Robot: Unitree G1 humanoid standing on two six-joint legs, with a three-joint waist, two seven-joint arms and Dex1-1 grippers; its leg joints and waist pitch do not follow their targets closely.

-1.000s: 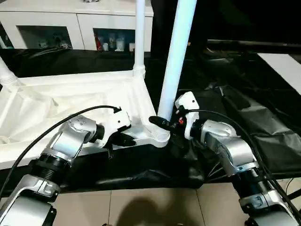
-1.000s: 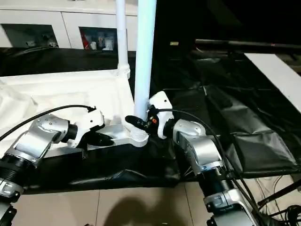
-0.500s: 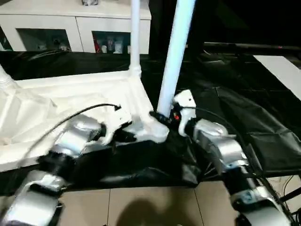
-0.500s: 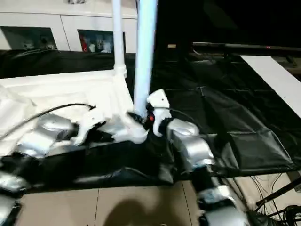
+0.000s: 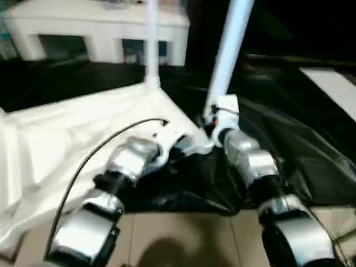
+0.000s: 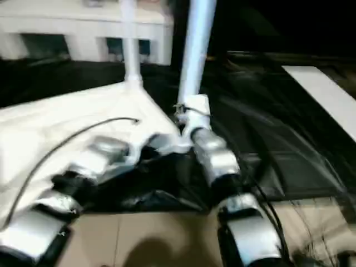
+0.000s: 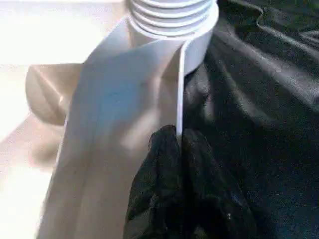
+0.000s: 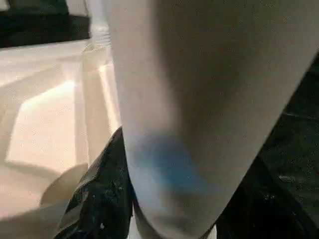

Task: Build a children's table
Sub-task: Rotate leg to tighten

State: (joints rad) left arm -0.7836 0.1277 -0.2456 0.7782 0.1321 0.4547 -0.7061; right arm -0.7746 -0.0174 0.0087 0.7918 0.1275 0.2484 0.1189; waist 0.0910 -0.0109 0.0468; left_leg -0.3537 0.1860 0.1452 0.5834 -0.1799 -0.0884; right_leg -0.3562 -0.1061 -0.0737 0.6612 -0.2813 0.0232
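The children's table lies upside down: its white tabletop [image 5: 83, 133] rests on the black sheet, with white legs standing up from the corner sockets. My left gripper [image 7: 178, 137] is shut on the thin rim of the tabletop, just below the ringed near corner socket [image 7: 172, 20]. In the head view it sits at the near corner [image 5: 181, 147]. My right gripper [image 8: 174, 199] is shut on the near leg [image 5: 228, 61] close to its base, one black finger [image 8: 99, 199] on each side. A second leg [image 5: 150, 44] stands at the far corner.
The work table's black sheet [image 5: 300, 144] lies in folds to the right of the corner and hangs over the near edge. A white cabinet [image 5: 94, 28] with glass doors stands behind. A white panel [image 5: 334, 83] lies at the far right. Tiled floor [image 5: 183, 239] shows below.
The tabletop has turned, its left side swinging toward me. Both grippers keep the same hold, left on the rim and right on the leg.
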